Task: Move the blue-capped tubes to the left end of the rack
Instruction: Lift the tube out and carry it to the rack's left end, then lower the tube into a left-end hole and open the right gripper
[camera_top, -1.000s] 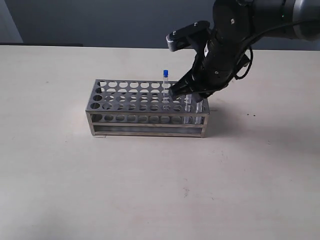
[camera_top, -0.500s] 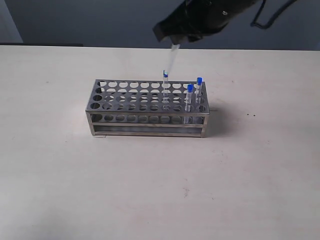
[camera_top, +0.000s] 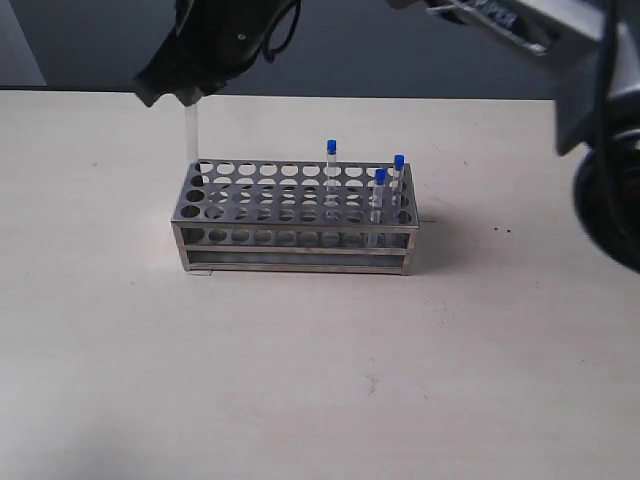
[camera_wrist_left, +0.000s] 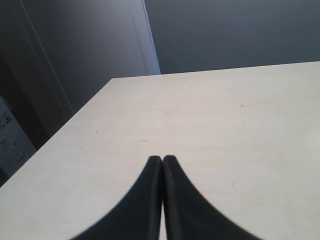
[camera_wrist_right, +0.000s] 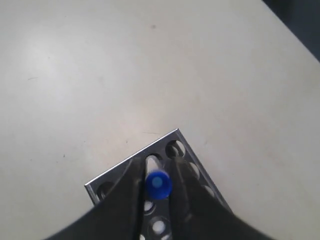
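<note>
The steel rack (camera_top: 290, 235) stands mid-table. Three blue-capped tubes stay at its right end: one in the back row (camera_top: 331, 152), two near the right corner (camera_top: 380, 182) (camera_top: 399, 166). My right gripper (camera_top: 189, 98) has reached across to the rack's left end and is shut on the fourth tube (camera_top: 192, 138), which hangs upright with its tip just above the far left corner holes. In the right wrist view the blue cap (camera_wrist_right: 158, 184) sits between the fingers (camera_wrist_right: 131, 195), over a corner hole of the rack (camera_wrist_right: 176, 136). My left gripper (camera_wrist_left: 162, 159) is shut and empty over bare table.
The right arm's dark body (camera_top: 605, 150) fills the upper right of the exterior view. A pale tabletop (camera_top: 320, 380) surrounds the rack. The table's far edge and a dark wall (camera_wrist_left: 225, 35) show in the left wrist view.
The right gripper lifted a tube out of the rack's right end and carried it leftward, from above the rack's middle to above its left end. The other three tubes stayed put.
</note>
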